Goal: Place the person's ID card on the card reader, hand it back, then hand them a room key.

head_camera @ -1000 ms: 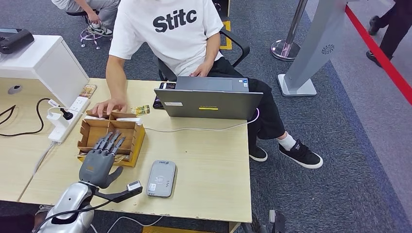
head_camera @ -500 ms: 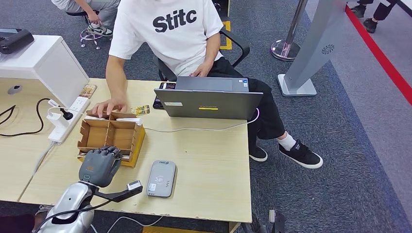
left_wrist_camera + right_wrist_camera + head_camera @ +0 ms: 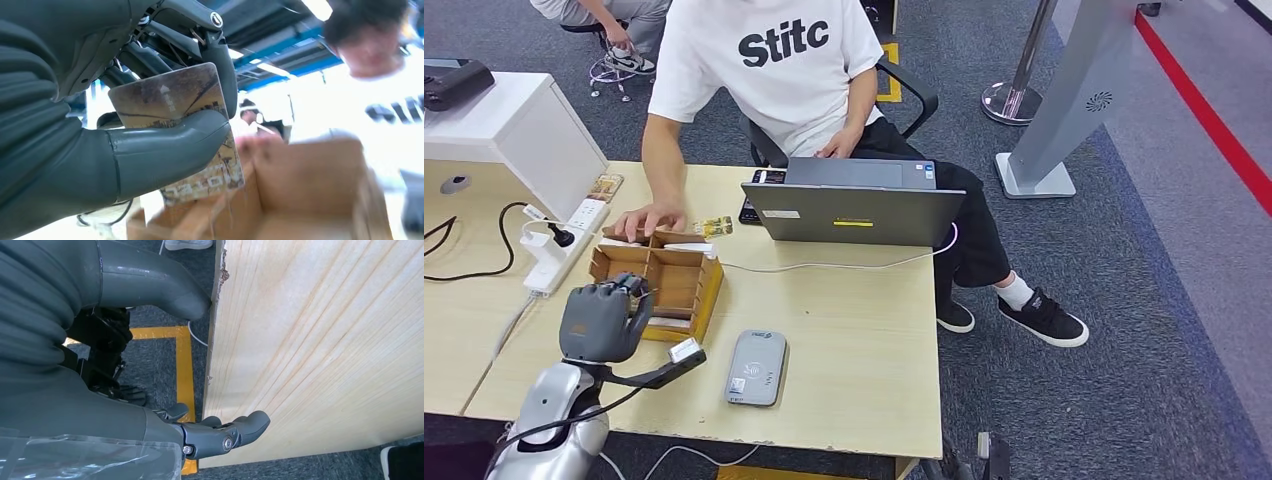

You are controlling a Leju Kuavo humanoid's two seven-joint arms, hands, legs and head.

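Here, nearest the robot, the left hand (image 3: 602,320) is raised just above the near edge of the cardboard box (image 3: 686,285) with its fingers curled in; the left wrist view shows the thumb (image 3: 165,150) pressing a room key (image 3: 187,135) against the darker fingers, so that hand is clamped on the card, which stands upright with its printed lower end hanging free over a box compartment. The card looks thin, stiff and light, with a glossy face that would probably slide under a loose pinch; the flat faces, near the middle, seem the safest place to hold it, leaving one end bare for the person to take. The right hand (image 3: 220,435) hangs below the edge of the table (image 3: 320,350), its fingers open with nothing visible between them. Beside the box, toward the robot's right, the grey card reader (image 3: 756,367) lies flat on the wood, well apart from the held card, and no card rests on it. Farther off, the person's hand (image 3: 646,220) rests on the box's far wall, next to a small card (image 3: 712,226) whose kind I cannot make out. An open laptop (image 3: 854,205) stands beyond that, in front of the seated person. The step in hand seems to be lifting the key out for the handover.
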